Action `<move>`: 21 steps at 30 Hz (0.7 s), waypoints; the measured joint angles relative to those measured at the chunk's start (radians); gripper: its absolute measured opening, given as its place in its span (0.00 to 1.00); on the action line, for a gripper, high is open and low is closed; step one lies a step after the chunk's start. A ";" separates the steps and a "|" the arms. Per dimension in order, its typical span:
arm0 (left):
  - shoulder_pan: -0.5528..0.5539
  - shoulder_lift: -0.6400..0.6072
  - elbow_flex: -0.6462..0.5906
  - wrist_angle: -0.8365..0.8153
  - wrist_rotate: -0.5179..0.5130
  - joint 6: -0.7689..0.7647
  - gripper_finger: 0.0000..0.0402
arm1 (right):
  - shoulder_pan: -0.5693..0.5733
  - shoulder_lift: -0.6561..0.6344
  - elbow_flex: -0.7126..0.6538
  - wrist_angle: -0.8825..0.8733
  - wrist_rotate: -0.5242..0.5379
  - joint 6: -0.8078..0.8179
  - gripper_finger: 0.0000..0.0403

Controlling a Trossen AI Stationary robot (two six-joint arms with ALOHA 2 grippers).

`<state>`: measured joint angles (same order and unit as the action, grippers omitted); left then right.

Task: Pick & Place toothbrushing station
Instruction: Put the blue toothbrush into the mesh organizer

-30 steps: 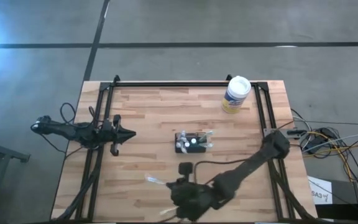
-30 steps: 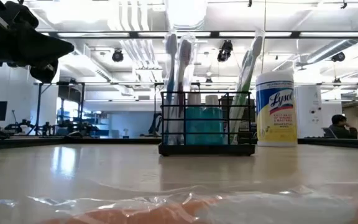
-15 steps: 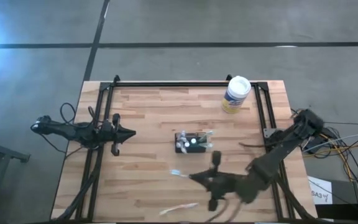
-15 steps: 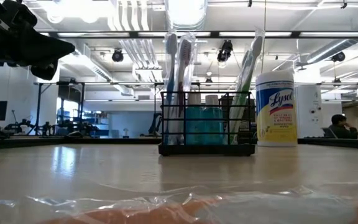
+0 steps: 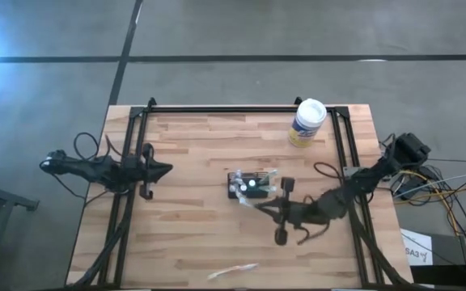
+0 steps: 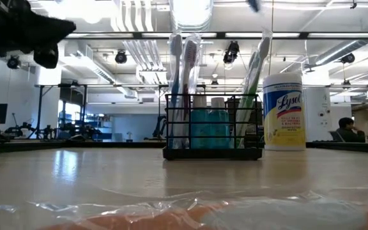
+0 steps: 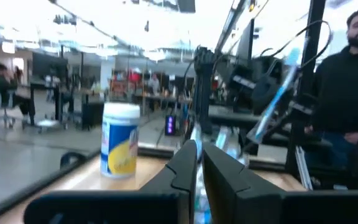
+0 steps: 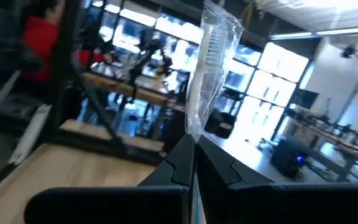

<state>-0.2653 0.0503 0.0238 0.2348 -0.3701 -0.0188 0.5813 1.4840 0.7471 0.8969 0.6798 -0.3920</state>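
- Station point(image 5: 251, 184) sits mid-counter point(image 5: 192, 145), upright; in the low view it is a black wire rack point(image 6: 213, 128) with brushes and two teal bottles standing in it.
- Right claw point(image 5: 259, 204) hangs just beside the station's near-right corner, pinched tight on a wrapped toothbrush point(image 8: 211, 68); the right wrist view shows the clear wrapper standing up out of the closed fingers point(image 8: 182, 158).
- Left claw point(image 5: 162, 170) waits at the counter's left side, well apart from the station, fingers point(image 7: 188, 165) nearly together, holding nothing we can see.
- Wipes canister point(image 5: 307, 122) stands at the far right of the counter; a second wrapped brush point(image 5: 233, 271) lies at the near edge.
- Handling, our judgement: the brush is light and stiff, but the film wrapper is slick and crinkly, so it may slide or twist in the pinch. Best hold is low on the handle, leaving the head end free.
- The rack looks light and top-heavy when loaded; a nudge could shift or tip it.
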 joint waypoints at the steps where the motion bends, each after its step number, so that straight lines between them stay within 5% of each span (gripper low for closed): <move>1: 0.000 0.005 0.000 0.020 0.000 0.011 0.07 | -0.012 0.002 -0.003 0.017 -0.007 -0.006 0.02; 7: 0.000 0.095 0.002 0.166 0.002 0.002 0.08 | -0.085 0.033 0.004 0.048 -0.077 -0.005 0.02; 10: 0.000 0.168 0.027 0.180 0.016 0.019 0.10 | -0.133 0.062 0.015 0.155 -0.209 -0.012 0.02; 14: 0.000 0.285 0.082 0.183 0.072 0.010 0.19 | -0.197 0.099 0.017 0.270 -0.389 0.037 0.02; 21: 0.000 0.508 0.227 0.185 0.104 -0.018 0.43 | -0.254 0.103 0.055 0.246 -0.392 0.055 0.02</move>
<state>-0.2656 0.5588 0.2511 0.4198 -0.2660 -0.0364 0.3271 1.5871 0.8022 1.1430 0.2874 -0.3365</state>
